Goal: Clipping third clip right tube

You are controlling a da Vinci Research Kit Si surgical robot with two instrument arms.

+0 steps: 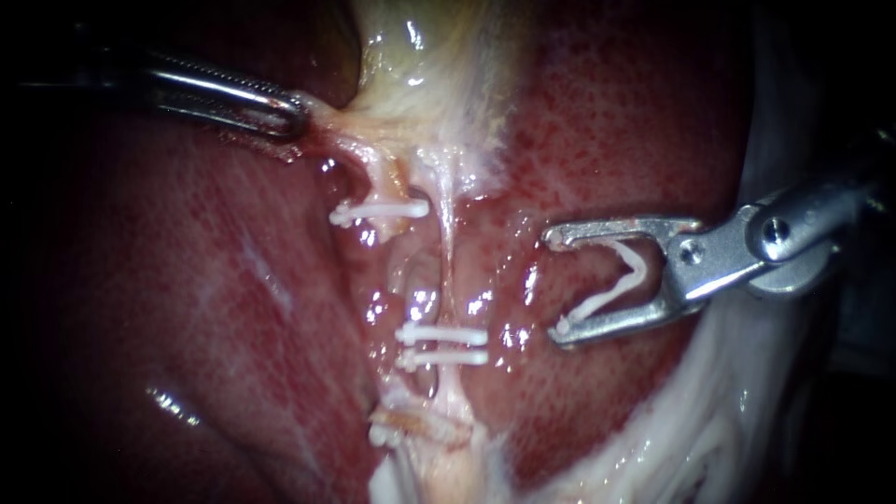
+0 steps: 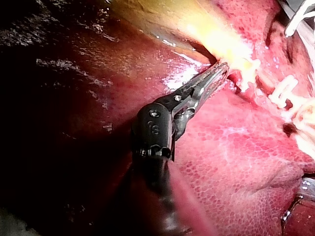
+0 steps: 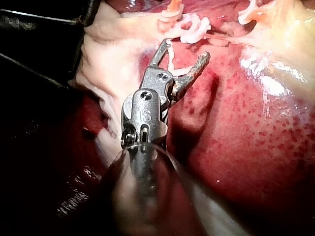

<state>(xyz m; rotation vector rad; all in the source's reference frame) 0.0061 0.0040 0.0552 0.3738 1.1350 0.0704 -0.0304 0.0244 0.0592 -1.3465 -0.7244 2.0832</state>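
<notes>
My right instrument (image 1: 557,283) comes in from the right with its jaws wide apart, carrying an open white clip (image 1: 616,280) that touches both jaws. It hovers to the right of the thin pale right tube (image 1: 448,252), not touching it. This tube bears two white clips (image 1: 443,345) lower down. The left tube (image 1: 378,177) carries one clip (image 1: 378,211). My left instrument (image 1: 294,112) is shut on pale gallbladder tissue (image 1: 420,84) at its neck. In the right wrist view the loaded jaws (image 3: 187,49) stand just short of the clipped tubes (image 3: 194,27).
Red liver (image 1: 187,280) surrounds the tubes on both sides. White fatty tissue (image 1: 709,420) lies below my right instrument. Another clip (image 1: 392,431) sits on pale tissue at the lower end of the tubes. Wet glints cover the bed between tube and jaws.
</notes>
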